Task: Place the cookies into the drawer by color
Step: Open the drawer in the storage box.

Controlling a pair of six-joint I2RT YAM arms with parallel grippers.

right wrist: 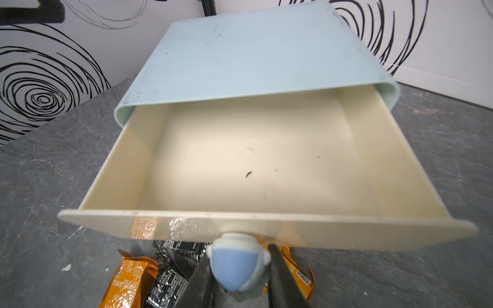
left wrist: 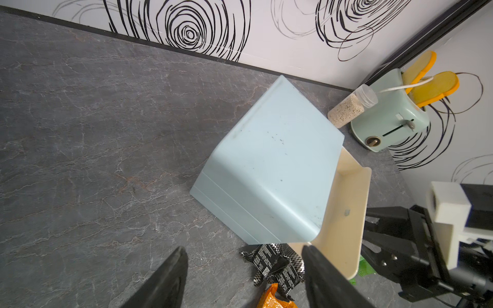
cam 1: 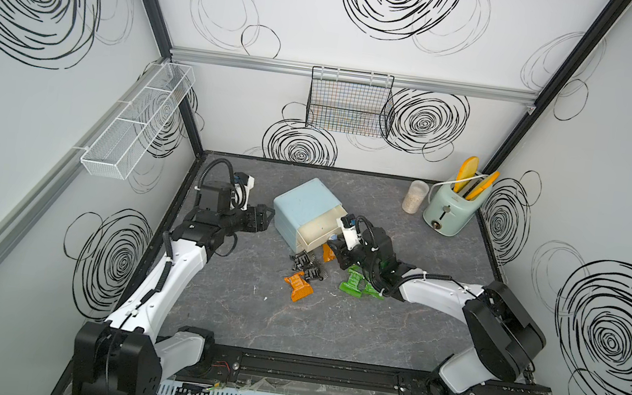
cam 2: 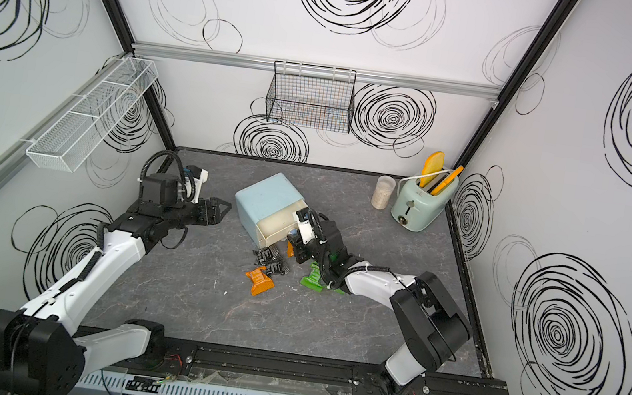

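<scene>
Right pincer (right wrist: 239, 253) grips the knob (right wrist: 232, 274) of the open drawer (right wrist: 120, 170).

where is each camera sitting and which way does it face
Top views: high at the front, looking down on the table; left arm and right arm show.
Left wrist: on its arm, facing the cabinet; open left end effector shows.
Right wrist: on its arm, looking into the open drawer; right end effector grips the knob.
All share the cabinet and drawer.
</scene>
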